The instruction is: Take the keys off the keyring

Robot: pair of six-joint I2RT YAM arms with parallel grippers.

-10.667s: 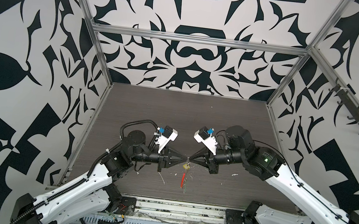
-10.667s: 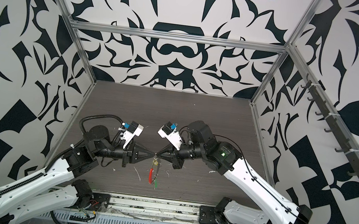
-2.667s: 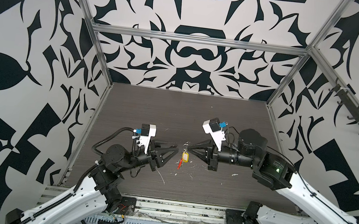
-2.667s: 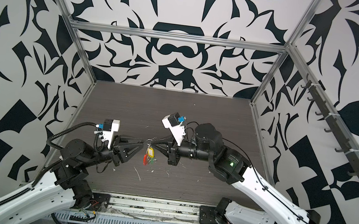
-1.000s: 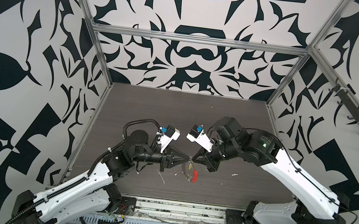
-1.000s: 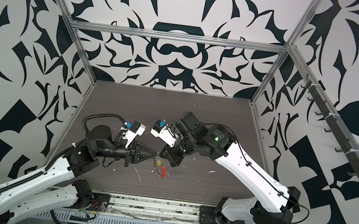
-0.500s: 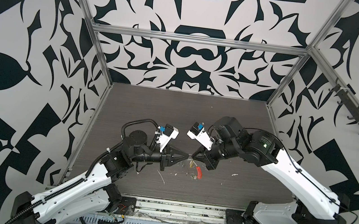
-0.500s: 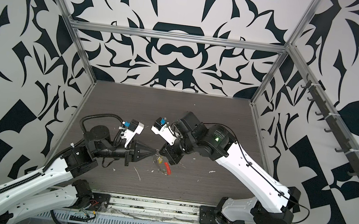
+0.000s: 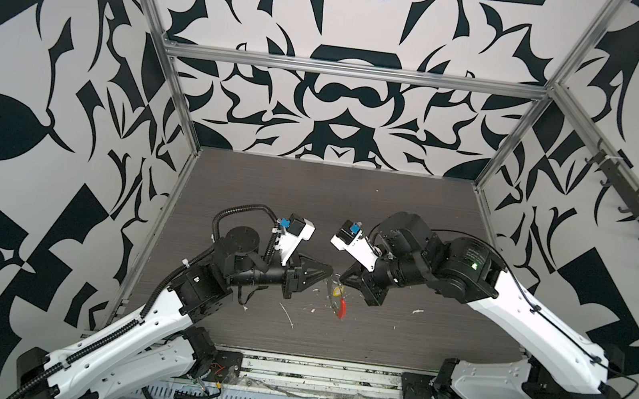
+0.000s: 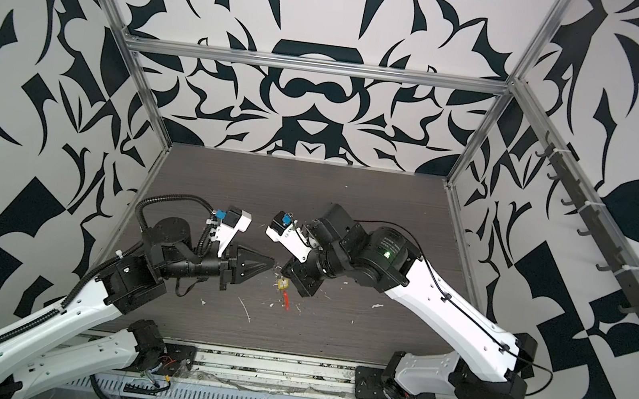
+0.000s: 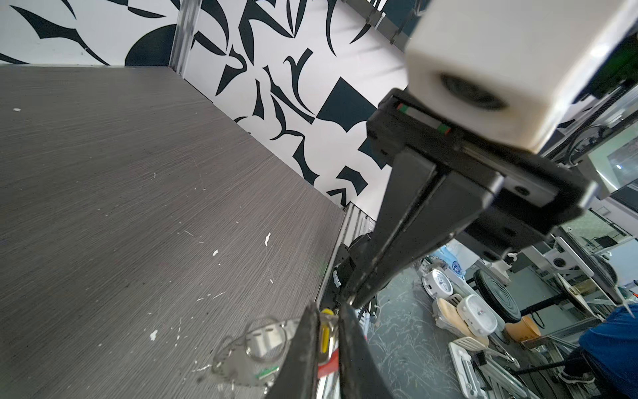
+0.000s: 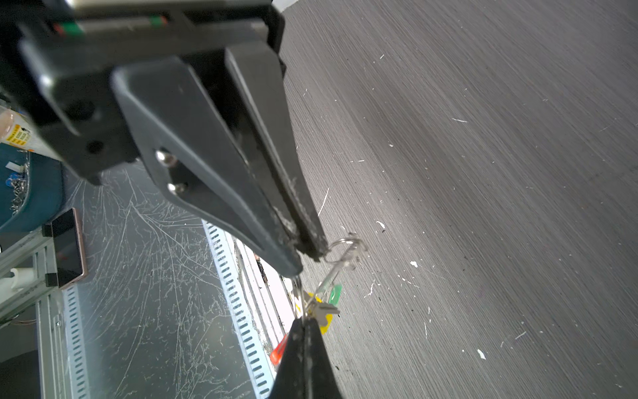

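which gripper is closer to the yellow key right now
Right. The yellow key hangs beyond the left gripper's fingertips; the right gripper, shut on the keyring, sits just above it.

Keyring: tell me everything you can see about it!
The keyring is a thin silver wire hoop with a red plastic key head on it. It hangs low over the table, between the right gripper, shut on its wire, and the left gripper touching it. A green tag and yellow tag dangle on it.

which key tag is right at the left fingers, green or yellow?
The yellow key: it shows in the gap between the left fingers; the green key lies outside them, off to one side.
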